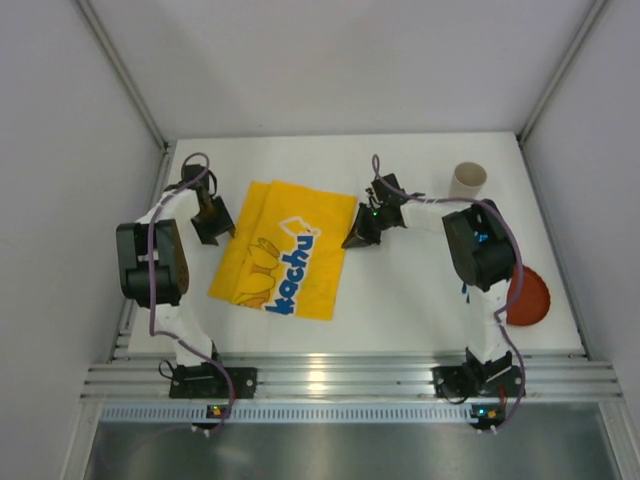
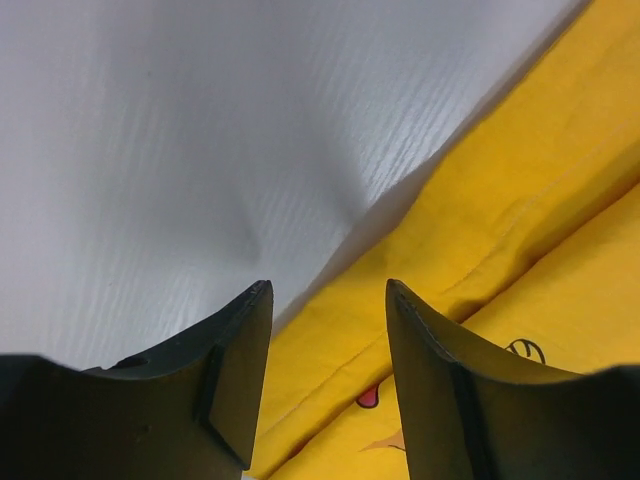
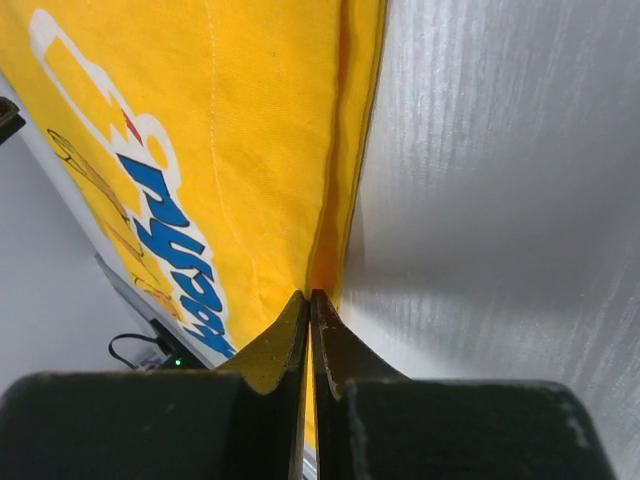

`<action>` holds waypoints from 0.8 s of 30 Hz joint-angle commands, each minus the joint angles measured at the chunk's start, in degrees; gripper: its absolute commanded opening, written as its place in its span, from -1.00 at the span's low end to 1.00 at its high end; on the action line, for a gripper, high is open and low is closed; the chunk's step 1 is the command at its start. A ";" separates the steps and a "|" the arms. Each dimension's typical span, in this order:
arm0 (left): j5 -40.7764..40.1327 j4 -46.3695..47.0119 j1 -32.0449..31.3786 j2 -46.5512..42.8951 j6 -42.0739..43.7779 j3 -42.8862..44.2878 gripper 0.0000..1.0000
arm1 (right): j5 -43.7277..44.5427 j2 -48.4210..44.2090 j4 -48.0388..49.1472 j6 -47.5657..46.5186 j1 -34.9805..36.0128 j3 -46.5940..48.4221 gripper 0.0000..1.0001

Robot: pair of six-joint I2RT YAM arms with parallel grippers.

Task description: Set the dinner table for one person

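A yellow Pikachu-print cloth mat (image 1: 285, 250) lies on the white dinner table (image 1: 400, 300), left of centre, partly folded along its left side. My left gripper (image 1: 212, 222) is open at the mat's left edge; the left wrist view shows its jaws apart over the yellow hem (image 2: 500, 230) and bare table (image 2: 200, 150). My right gripper (image 1: 357, 238) is at the mat's right edge, shut on that edge of the cloth (image 3: 250, 180), which is lifted a little at the pinch.
A beige paper cup (image 1: 467, 180) stands at the back right. A red-orange plate (image 1: 527, 296) lies at the right, partly behind my right arm. Grey walls enclose the table on three sides.
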 commanded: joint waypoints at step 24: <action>20.13 11.35 0.50 3.79 -2.92 -3.86 -1.00 | -0.95 2.29 -6.46 -5.55 -2.29 7.67 -1.00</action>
